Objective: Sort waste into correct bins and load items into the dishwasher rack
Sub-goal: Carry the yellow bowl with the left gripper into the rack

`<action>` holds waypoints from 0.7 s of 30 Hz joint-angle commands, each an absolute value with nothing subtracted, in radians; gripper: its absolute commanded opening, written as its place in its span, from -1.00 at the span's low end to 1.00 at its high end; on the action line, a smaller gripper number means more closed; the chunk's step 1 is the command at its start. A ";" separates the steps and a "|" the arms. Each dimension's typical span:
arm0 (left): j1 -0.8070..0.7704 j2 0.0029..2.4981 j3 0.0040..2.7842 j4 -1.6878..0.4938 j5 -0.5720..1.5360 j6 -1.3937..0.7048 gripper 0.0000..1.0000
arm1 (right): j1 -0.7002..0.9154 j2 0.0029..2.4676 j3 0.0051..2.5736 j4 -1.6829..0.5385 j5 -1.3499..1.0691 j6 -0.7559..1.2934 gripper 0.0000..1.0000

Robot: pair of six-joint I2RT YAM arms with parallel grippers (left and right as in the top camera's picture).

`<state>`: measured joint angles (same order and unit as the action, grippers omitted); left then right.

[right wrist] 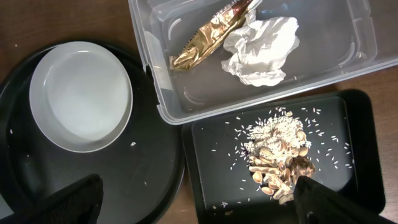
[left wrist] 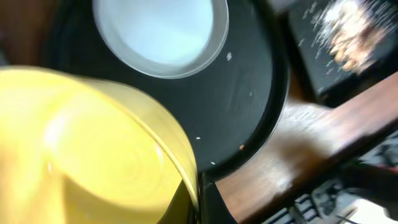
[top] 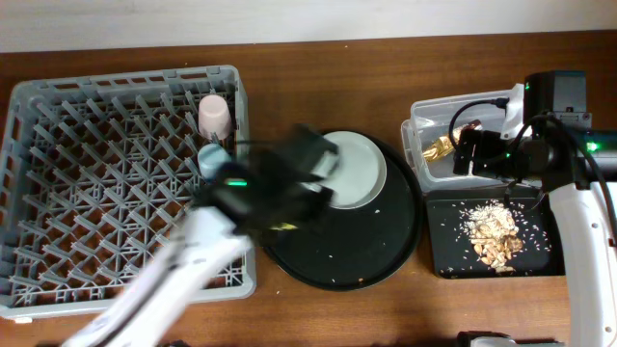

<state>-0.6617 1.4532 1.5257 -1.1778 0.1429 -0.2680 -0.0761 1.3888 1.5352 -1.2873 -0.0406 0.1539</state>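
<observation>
Yellow bowl (left wrist: 81, 149) fills your L wrist view, L gripper (left wrist: 200, 198) clamped on its rim, above round black tray (left wrist: 249, 93) w/ plate (left wrist: 161, 31) on it. Your R gripper (right wrist: 205, 208) wide open, empty, above clear tub (right wrist: 348, 68) holding wrapper (right wrist: 208, 34) & napkin (right wrist: 261, 43); scraps (right wrist: 277, 158) in small black tray (right wrist: 354, 124)

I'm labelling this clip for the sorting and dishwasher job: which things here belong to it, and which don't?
Job: dishwasher rack, pink cup, blue cup, yellow bowl, plate, clear tub, wrapper, napkin, black rectangular tray, food scraps.
Lying about: round black tray, wooden table.
</observation>
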 commanded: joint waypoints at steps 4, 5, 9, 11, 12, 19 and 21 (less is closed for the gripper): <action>-0.246 1.399 1.519 -1.365 0.902 0.168 -1.00 | -0.080 1.388 1.536 -1.290 -0.021 0.155 0.97; -0.170 1.402 1.502 -1.407 0.997 0.246 -1.00 | -0.080 1.388 1.536 -1.290 -0.021 0.155 0.97; 0.008 1.406 1.385 -1.459 1.154 0.405 -1.00 | -0.080 1.388 1.536 -1.290 -0.021 0.155 0.97; 0.071 1.406 1.310 -1.448 1.211 0.445 -1.00 | -0.080 1.388 1.536 -1.290 -0.021 0.155 0.97; 0.092 1.406 1.285 -1.445 1.222 0.457 -1.00 | -0.080 1.388 1.536 -1.290 -0.021 0.155 0.97; 0.262 1.434 1.063 -1.272 1.340 0.474 -1.00 | -0.080 1.388 1.536 -1.290 -0.021 0.155 0.97; 0.293 1.452 1.024 -1.237 1.347 0.474 -1.00 | -0.080 1.388 1.536 -1.290 -0.021 0.155 0.97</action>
<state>0.2417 1.4231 1.0889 -1.2736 1.2480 0.4347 -0.0761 1.3888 1.5352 -1.2873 -0.0406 0.1532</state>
